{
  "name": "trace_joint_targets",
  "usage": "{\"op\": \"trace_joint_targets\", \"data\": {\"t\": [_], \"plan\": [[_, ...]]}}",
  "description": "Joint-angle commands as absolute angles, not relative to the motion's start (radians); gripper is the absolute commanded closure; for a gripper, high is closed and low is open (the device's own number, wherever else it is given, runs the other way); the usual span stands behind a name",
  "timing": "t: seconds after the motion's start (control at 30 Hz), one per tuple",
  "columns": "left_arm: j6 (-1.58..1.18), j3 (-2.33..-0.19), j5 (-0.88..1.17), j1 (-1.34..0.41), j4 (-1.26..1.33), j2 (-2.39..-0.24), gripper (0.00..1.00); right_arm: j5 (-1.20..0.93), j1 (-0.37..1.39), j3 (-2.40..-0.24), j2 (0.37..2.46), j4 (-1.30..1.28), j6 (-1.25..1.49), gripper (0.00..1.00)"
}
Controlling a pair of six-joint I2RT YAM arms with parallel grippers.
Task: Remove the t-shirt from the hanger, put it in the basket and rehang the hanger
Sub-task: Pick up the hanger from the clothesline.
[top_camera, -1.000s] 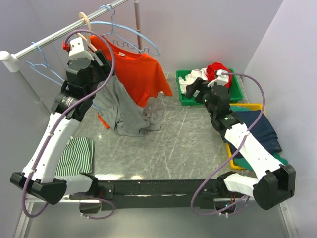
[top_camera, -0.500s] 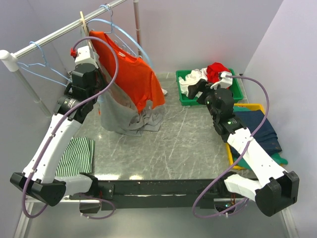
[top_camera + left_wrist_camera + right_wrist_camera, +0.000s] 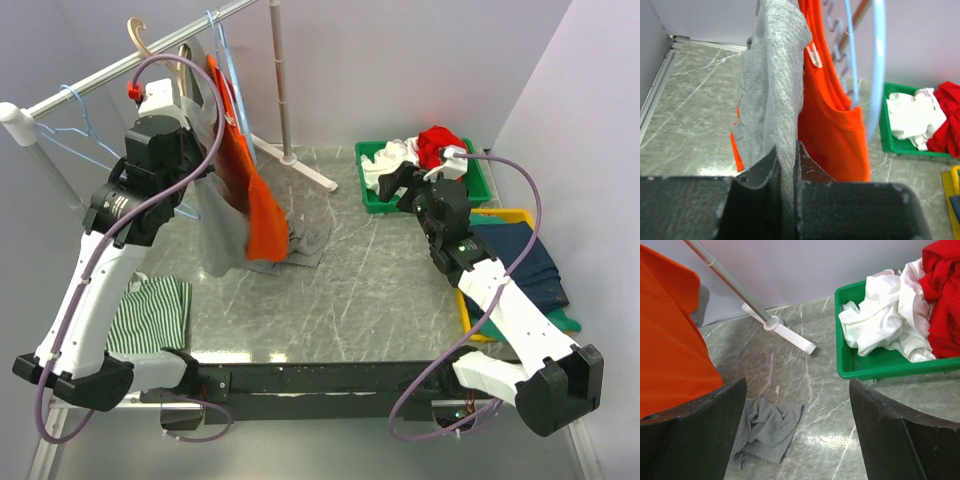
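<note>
Above a marbled grey counter (image 3: 380,290), the left hand (image 3: 788,160) clenches the grey cotton t-shirt (image 3: 771,85) hanging beside an orange t-shirt (image 3: 830,130) at the metal rail (image 3: 100,75), seemingly limp, light and best pulled by its lower fabric, while the right hand (image 3: 796,410) stays out, released.

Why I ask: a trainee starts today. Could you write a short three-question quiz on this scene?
1. True or false: the left claw is shut on the gray shirt.
2. Which container holds the white clothes and red clothes? A) green bin B) black bin C) wire basket
3. Fill in: the right claw holds its jaws ____.
Key: 1 true; 2 A; 3 open.
</note>
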State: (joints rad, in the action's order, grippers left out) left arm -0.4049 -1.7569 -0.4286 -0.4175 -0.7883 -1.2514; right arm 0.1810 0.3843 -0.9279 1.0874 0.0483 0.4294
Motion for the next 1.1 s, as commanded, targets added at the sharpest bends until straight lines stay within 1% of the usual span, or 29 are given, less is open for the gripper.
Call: {"op": "trace_joint_targets", "data": {"t": [0.0,0.2,0.43,0.57,0.77,0.87,0.9,0.93,1.03,1.07], "plan": [[-0.371,-1.833,-0.489,-0.460,-0.653,-1.174,0.99,0.179,0.397,-0.936,1.071,0.071,0.430,0.10],[-0.399,-1.718,-0.477,-0.497,-0.705,-1.060,0.99,0.183,0.407,-0.951,1.069,0.048,0.414,0.10],[-0.407,-1.602,-0.359,-0.499,-0.750,-0.931,0.99,0.176,0.413,-0.956,1.055,0.031,0.407,0.10],[-0.384,-1.591,-0.217,-0.499,-0.804,-0.900,0.99,0.160,0.422,-0.972,1.048,0.008,0.390,0.10],[-0.344,-1.559,-0.071,-0.500,-0.854,-0.851,0.99,0.078,0.428,-1.009,1.026,-0.063,0.321,0.09],[-0.305,-1.542,0.082,-0.500,-0.876,-0.821,0.99,0.066,0.431,-1.026,1.014,-0.095,0.285,0.09],[-0.284,-1.523,0.197,-0.499,-0.873,-0.799,0.99,0.078,0.431,-1.031,1.003,-0.103,0.279,0.09],[-0.273,-1.513,0.268,-0.499,-0.871,-0.790,0.99,0.086,0.431,-1.034,1.000,-0.109,0.273,0.09],[-0.256,-1.457,0.403,-0.500,-0.854,-0.750,0.99,0.132,0.431,-1.042,0.977,-0.132,0.242,0.09],[-0.253,-1.445,0.410,-0.500,-0.853,-0.739,0.99,0.144,0.431,-1.045,0.971,-0.143,0.229,0.09]]}}
